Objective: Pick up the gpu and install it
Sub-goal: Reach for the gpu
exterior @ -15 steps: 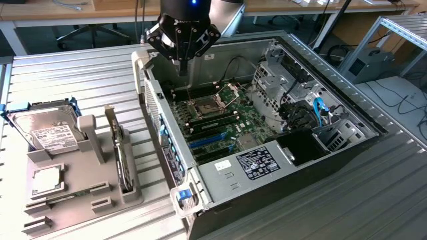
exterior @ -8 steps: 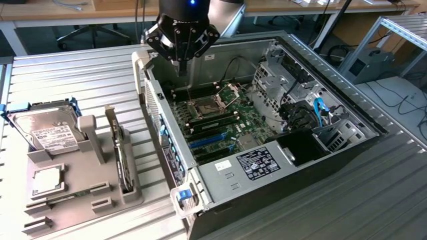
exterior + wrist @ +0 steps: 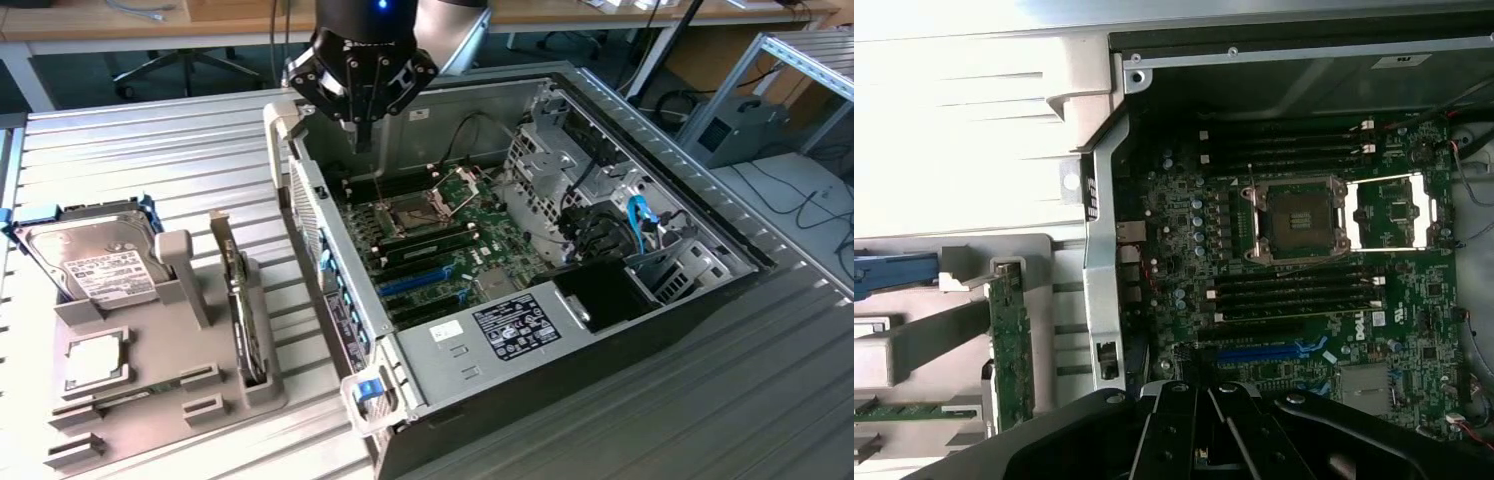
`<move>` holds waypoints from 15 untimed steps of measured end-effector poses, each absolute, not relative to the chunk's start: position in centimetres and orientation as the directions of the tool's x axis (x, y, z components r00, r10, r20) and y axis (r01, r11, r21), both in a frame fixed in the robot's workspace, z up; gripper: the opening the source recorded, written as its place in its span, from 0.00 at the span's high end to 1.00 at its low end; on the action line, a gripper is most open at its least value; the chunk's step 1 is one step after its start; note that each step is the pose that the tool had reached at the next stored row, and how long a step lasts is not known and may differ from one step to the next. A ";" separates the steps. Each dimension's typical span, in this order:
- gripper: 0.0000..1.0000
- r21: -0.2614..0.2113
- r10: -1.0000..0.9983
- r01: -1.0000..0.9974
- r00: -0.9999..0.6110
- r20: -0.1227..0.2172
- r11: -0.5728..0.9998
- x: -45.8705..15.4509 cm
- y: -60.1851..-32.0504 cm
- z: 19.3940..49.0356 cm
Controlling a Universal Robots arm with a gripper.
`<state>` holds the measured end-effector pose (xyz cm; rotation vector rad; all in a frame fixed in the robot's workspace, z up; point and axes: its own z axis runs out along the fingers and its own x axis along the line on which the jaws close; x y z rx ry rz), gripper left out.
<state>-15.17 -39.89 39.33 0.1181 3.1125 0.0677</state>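
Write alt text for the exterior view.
The gripper hangs over an open computer case, near its wall. The gpu stands on edge in a gray holder at the exterior view's left, untouched, with a hard drive nearby.

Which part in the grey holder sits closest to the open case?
The gpu, standing on edge at the side of the holder next to the case; the hard drive and CPU lie farther to the exterior view's left.

Open computer case [image 3: 574,385], hard drive [image 3: 94,262]
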 end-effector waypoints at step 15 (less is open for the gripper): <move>0.89 0.044 0.076 0.075 -0.997 -0.025 0.996 -16.0 -39.9 39.3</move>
